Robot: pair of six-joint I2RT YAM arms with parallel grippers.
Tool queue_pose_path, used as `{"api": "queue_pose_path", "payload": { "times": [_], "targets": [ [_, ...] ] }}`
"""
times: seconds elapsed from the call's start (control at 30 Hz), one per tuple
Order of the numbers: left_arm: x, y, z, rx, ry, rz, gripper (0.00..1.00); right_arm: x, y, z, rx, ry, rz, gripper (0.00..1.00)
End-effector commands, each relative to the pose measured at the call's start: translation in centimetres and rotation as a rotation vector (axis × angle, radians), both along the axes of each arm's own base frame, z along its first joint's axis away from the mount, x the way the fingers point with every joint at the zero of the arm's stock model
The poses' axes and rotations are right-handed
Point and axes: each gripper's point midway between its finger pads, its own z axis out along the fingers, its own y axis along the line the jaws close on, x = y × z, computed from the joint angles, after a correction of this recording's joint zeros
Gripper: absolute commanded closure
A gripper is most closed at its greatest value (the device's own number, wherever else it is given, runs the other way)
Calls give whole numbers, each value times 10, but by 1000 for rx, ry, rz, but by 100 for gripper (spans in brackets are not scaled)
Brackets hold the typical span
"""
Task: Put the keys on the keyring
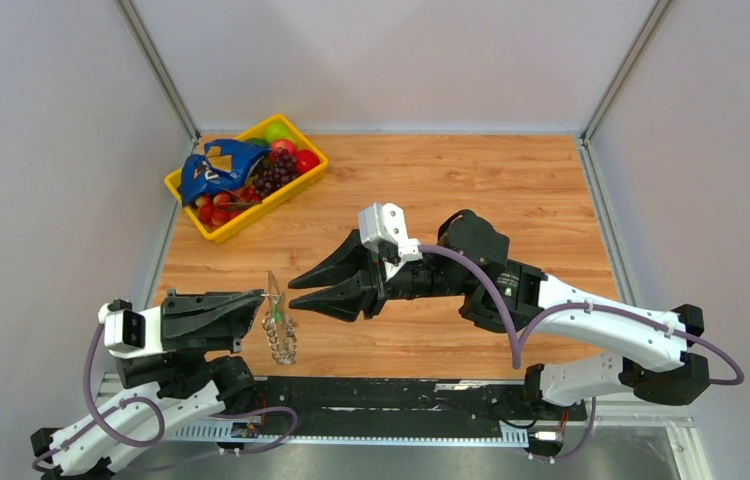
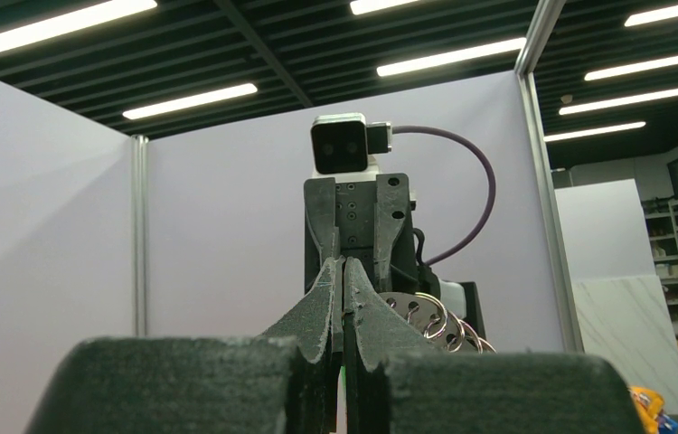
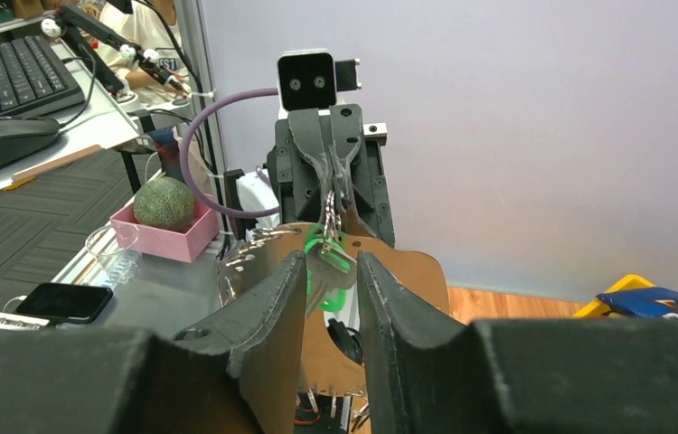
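- the left claw [image 1: 259, 297] is clenched on the keyring [image 1: 280, 338], which hangs from its tip over the table's near-left part, close to the near edge.
- the right claw [image 1: 295, 293] faces it from the right with its jaws apart, fingertips just short of the ring.
- from the right wrist, a green key [image 3: 328, 276] sits in the gap between the right fingers [image 3: 272, 298]; i cannot tell if it touches them.
- the yellow fruit basket [image 1: 251, 222] sits in the far-left corner, well apart.
- bare wooden table [image 1: 511, 190] stretches to the far and right edges.
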Motion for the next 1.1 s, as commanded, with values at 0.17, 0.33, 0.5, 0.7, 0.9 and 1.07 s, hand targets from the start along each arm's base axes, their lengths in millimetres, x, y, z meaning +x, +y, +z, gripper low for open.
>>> {"api": "queue_pose_path", "payload": {
  "times": [0.17,0.33,0.5,0.7,0.9,1.07],
  "targets": [
    [-6,8,9,-35,-21,-7,100,-9,-3,30,78,-56,9,68],
    [-6,7,8,-33,-21,-10,100,-9,0,29,76,-59,6,69],
    [-7,7,9,-36,-22,-13,100,-9,2,30,77,-62,4,69],
    [-7,8,9,-37,-23,-14,100,-9,6,28,72,-64,4,75],
    [-7,7,8,-37,-23,-17,100,-8,7,28,72,-68,-5,99],
    [-9,10,9,-44,-29,-14,100,-9,5,22,64,-73,-8,100]
  ]
}}
